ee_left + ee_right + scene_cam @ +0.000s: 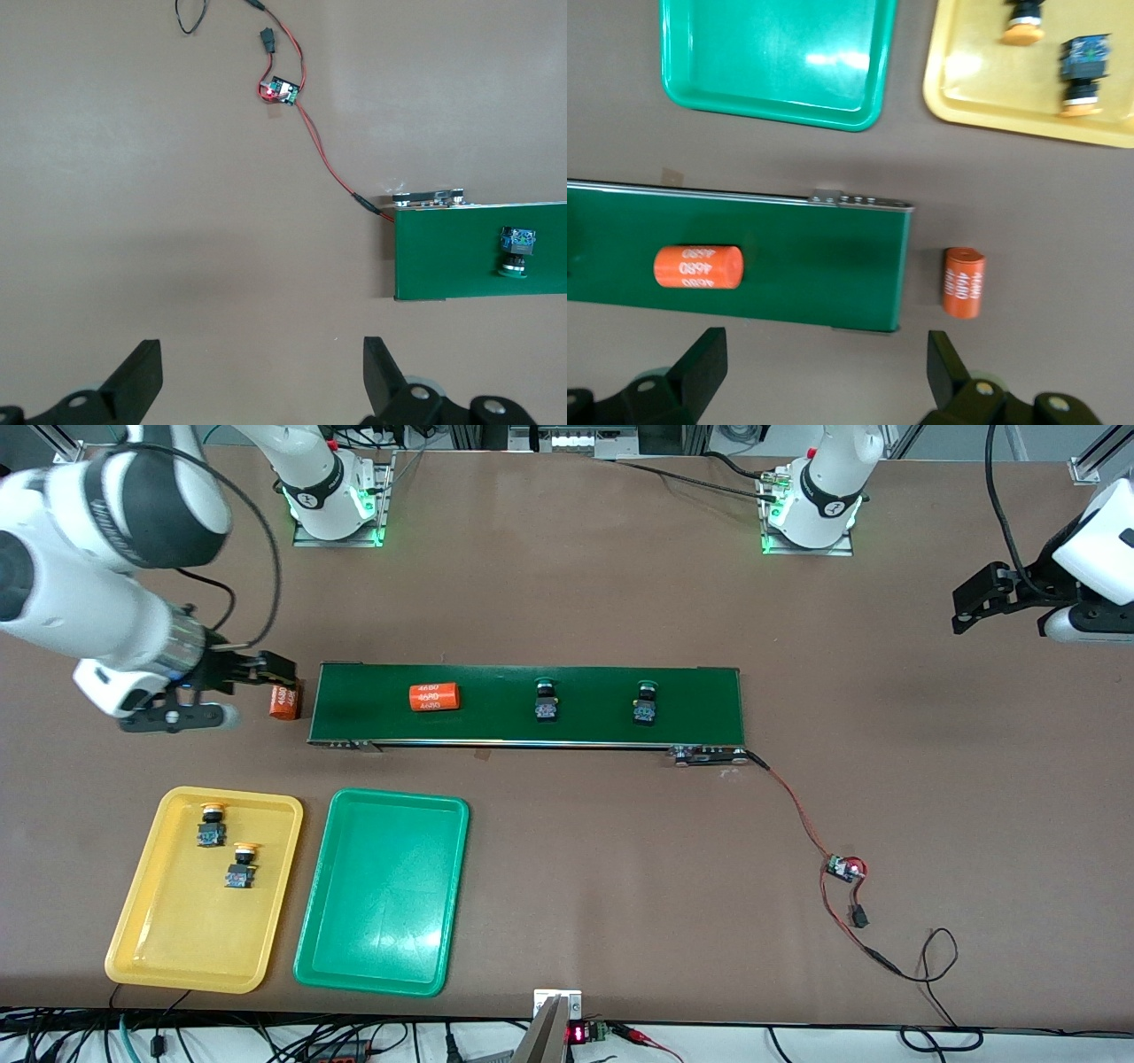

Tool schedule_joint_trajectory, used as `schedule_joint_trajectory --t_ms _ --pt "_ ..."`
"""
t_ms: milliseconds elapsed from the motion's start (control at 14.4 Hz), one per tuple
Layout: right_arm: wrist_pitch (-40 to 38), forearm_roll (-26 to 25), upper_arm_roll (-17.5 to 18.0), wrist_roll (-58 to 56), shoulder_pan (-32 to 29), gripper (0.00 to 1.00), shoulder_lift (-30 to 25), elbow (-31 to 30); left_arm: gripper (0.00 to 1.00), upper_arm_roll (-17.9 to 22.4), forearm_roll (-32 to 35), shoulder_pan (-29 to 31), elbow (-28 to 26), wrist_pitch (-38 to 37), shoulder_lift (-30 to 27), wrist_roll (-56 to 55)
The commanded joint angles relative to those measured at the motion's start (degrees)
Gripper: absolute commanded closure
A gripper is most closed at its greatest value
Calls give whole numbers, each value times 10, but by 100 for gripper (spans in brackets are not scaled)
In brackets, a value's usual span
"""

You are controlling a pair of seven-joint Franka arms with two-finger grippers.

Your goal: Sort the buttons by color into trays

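The job is about half done. Two yellow buttons [212, 824] [240, 865] already lie in the yellow tray [142, 948], one a bit nearer the front camera than the other. The green tray [381, 957] sits just beside the yellow one, toward the left arm's end, and has nothing in it yet. Two green buttons [547, 699] [646, 702] lie on the long dark belt [496, 704], well apart from the green tray, so they are what is left to move. The right gripper [257, 669] hangs over the table at the belt's end, by an orange can [283, 701] lying on the table there, and its fingers are wide open and hold nothing. Another orange can [434, 696] lies on the belt, between that gripper and the green buttons, so it could get in the way of a reach. The left gripper [266, 376] waits over bare table at the other end of the belt, also open and holding nothing. A red wire [797, 815] with a small board [846, 868] lies on the table there.
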Motion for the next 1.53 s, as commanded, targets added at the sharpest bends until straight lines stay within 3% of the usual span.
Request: schedule_joint_trajectory --t_ms 0,555,833,1457 --pt "54 0 -2 55 34 0 -26 -61 0 -7 -2 1 21 -15 9 8" --pt "163 -17 0 168 125 0 -23 -130 0 -5 -2 9 22 -16 6 9" --pt "246 -56 41 254 140 0 -14 -181 0 -6 -2 9 22 -16 6 9" --pt "289 -86 45 354 179 0 37 -176 0 0 -4 10 22 -16 6 9"
